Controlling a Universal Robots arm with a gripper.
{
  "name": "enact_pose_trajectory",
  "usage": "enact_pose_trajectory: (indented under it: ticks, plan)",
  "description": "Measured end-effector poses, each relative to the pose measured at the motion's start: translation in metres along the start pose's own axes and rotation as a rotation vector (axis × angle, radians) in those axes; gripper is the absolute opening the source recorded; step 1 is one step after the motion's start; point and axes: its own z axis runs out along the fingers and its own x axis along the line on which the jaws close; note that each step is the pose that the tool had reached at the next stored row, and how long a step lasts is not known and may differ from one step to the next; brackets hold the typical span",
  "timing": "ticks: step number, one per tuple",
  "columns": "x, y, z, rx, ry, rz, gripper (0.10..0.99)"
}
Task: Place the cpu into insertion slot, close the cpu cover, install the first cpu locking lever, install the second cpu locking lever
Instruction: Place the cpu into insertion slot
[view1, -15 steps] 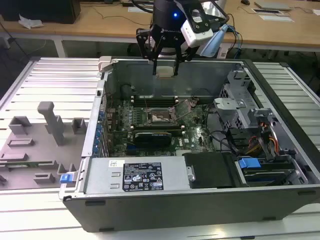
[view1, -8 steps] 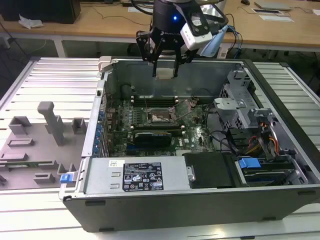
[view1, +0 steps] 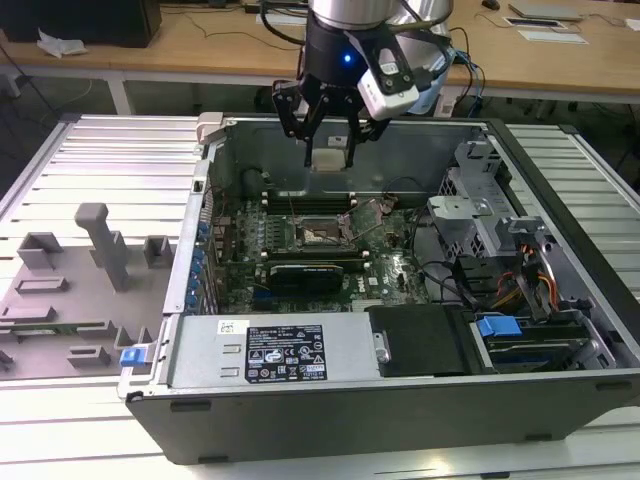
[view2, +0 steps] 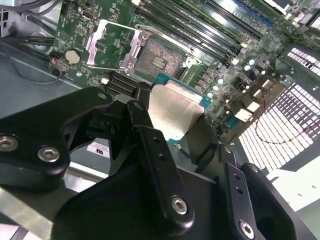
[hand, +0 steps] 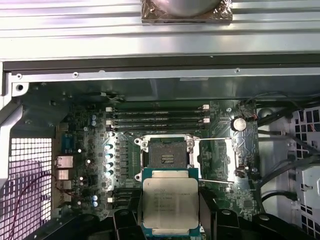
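Black jointed claw (view2: 175, 125) clamped on flat silver-topped cpu (hand: 170, 205), dark square insertion slot (hand: 169, 155) below, silvery cpu cover (view2: 131, 54) open

An open computer case (view1: 400, 425) is lying across the middle of the slatted worktop (view1: 110, 150), with a labelled power supply (view1: 270, 352) sitting along its wall nearest the exterior camera. A grey fixture tray (view1: 60, 300) is resting at the worktop's edge on the exterior view's left. Black memory slots (hand: 157, 117) and a coin battery (hand: 239, 123) are sitting on the green board (hand: 80, 145).
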Motion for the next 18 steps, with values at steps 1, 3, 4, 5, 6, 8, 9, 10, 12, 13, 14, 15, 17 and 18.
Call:
enact_pose_trajectory:
  ticks: [1,3,4,5,6,8,9,10,12,13,14,15,17,18]
  plan:
    - [0.0,-0.0002,0.0022,0.0,0.0001,0.0,0.541]
    - [-0.0001,-0.0006,0.0065,0.0,0.0,0.0,0.541]
    - [-0.0001,-0.001,0.0115,0.0,0.0,0.0,0.541]
    - [0.0,-0.0012,0.0135,0.0,0.0,0.0,0.541]
    - [0.0001,-0.0015,0.016,0.0,0.0,0.0,0.541]
    - [0.0001,-0.0018,0.0197,0.0,-0.0004,0.0,0.541]
    - [0.0001,-0.0019,0.0212,0.0,-0.001,0.006,0.541]
    - [0.0001,-0.002,0.0217,0.0,-0.0017,0.014,0.541]
    - [0.0001,-0.002,0.0225,-0.001,-0.0036,0.036,0.541]
    - [0.0001,-0.0021,0.0226,-0.001,-0.0047,0.049,0.541]
    - [0.0001,-0.0021,0.0229,-0.001,-0.0064,0.067,0.541]
    - [0.0001,-0.0021,0.023,-0.001,-0.0077,0.081,0.541]
    - [0.0,-0.0021,0.0233,-0.001,-0.0123,0.131,0.541]
    - [0.0,-0.0021,0.0234,-0.001,-0.0143,0.154,0.541]
